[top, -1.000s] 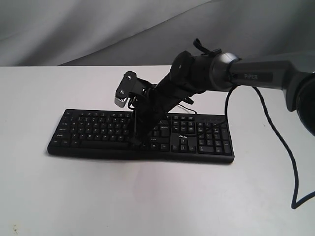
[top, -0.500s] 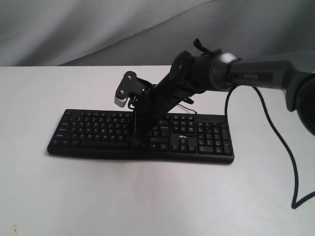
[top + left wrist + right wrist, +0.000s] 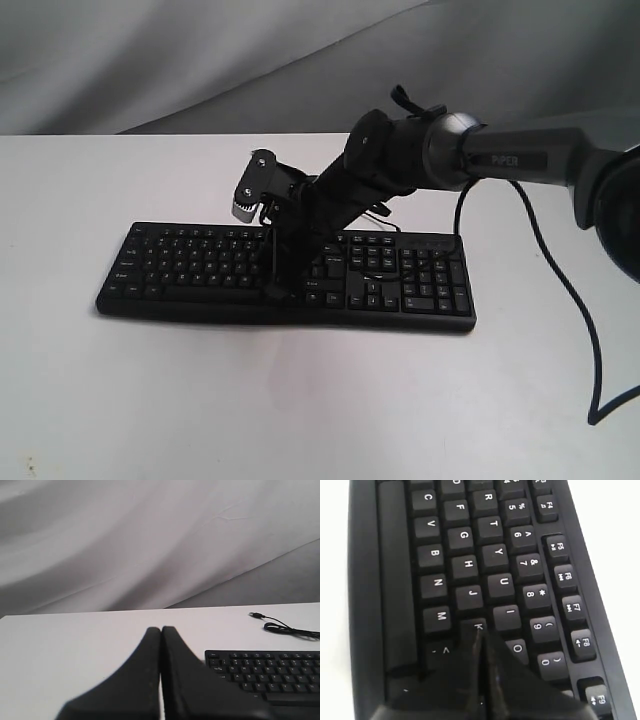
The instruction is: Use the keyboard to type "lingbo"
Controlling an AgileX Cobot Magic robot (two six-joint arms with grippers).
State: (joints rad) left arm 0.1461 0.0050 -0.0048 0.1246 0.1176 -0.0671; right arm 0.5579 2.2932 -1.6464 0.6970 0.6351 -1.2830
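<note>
Right arm (image 3: 400, 160) has only nudged a touch left in the last second, with the right gripper (image 3: 272, 289) tips pressed together and still parked on the keyboard (image 3: 190, 262) mid-table (image 3: 320, 400) around K (image 3: 478, 626), so probably hunting L; left gripper (image 3: 161, 636) also closed, off the keys.

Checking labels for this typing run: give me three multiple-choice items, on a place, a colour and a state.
1. The black right gripper points at the long flat black plastic keyboard where? A by the K key; B number pad; C Esc key.
2. The smooth flat tabletop is: A white; B brown; C green.
3. The black left gripper has its fingers: A wide apart; B shut together; C clamping a cable.
A, tips beside the K; A, white all around; B, no gap shows.
</note>
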